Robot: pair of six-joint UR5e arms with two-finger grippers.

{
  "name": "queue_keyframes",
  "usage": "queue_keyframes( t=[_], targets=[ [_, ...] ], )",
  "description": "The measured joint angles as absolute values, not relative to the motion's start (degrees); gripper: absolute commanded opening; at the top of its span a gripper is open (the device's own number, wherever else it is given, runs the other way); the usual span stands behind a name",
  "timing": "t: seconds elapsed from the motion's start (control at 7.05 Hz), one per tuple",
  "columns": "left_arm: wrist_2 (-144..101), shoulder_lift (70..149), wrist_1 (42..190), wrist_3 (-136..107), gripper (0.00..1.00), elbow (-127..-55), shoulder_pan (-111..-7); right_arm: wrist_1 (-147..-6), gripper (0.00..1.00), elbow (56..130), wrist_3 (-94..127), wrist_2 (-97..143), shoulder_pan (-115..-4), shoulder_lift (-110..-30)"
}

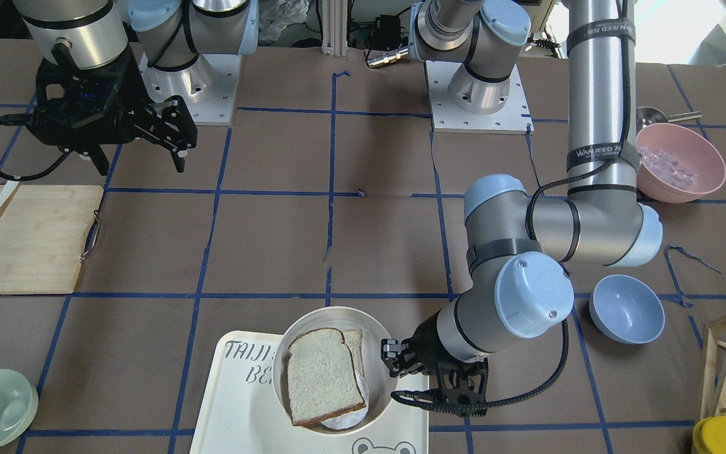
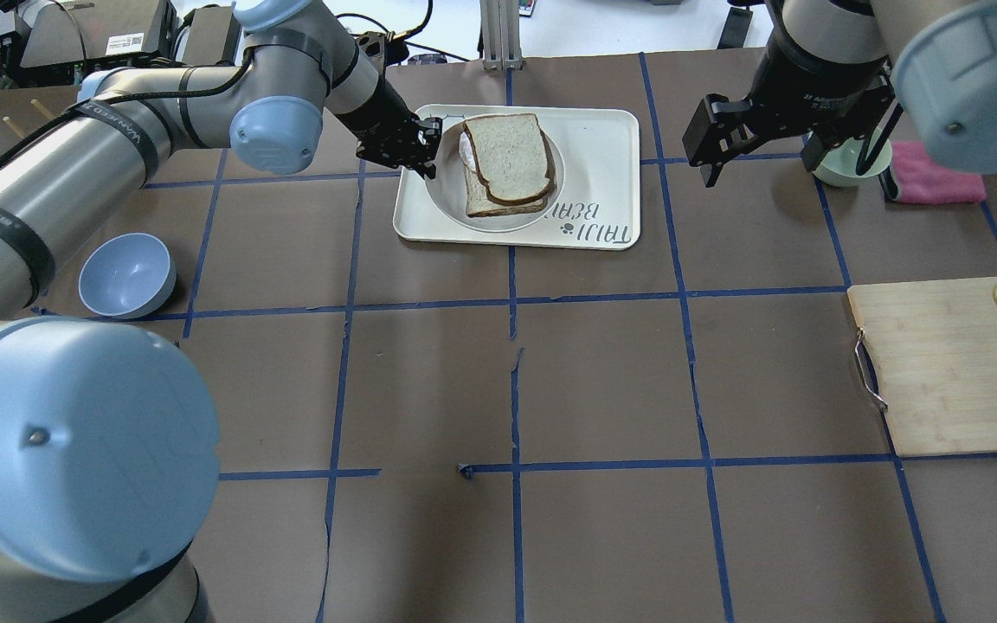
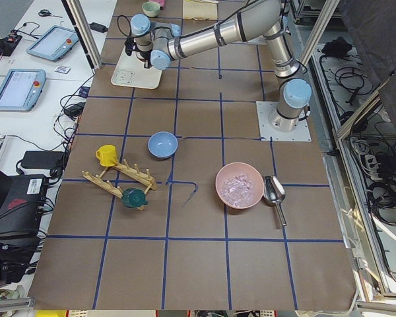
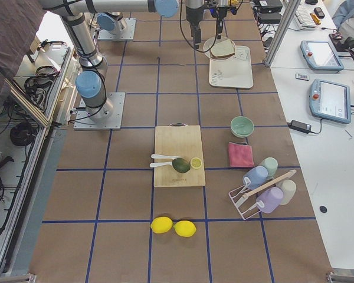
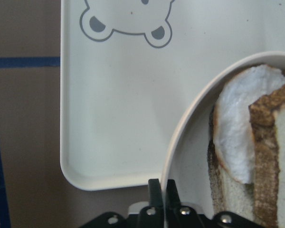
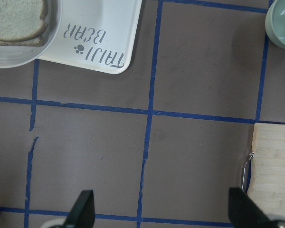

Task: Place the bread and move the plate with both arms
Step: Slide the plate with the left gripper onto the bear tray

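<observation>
Bread (image 1: 324,378) lies on the plate (image 1: 331,310), held above the tray (image 1: 230,410). Left gripper (image 5: 162,189) has narrow fingers pinching the plate rim. Right gripper (image 2: 756,163) hangs well apart, fingers wide. Next move probably calls for the left gripper to lower the plate onto the tray and let go.

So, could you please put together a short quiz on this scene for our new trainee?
1. True or false: the bread lies on top of another slice on the plate.
2. The left pincer is: A) wide open above the plate, B) shut on the plate's rim, C) out of every view.
3. Fill the gap: the right pincer hangs ___ above the table, holding nothing.
Key: 1 true; 2 B; 3 open.
</observation>
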State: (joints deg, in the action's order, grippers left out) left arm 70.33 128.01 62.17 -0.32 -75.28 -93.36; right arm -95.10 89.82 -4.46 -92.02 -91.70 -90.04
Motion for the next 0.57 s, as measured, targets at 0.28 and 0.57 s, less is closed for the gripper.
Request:
queue_keyframes(
  t=[0.28,0.57],
  targets=[
    [69.09,133.86,62.18,-0.27,0.0,-69.32,-93.34,-95.1,1.0,89.95,-4.58,-92.02,-91.69,-90.04],
    [67.32,136.55,61.92,-0.41,0.99,-67.47,-93.34,-95.1,1.0,90.04,-4.69,-92.06,-91.7,-90.01]
  ],
)
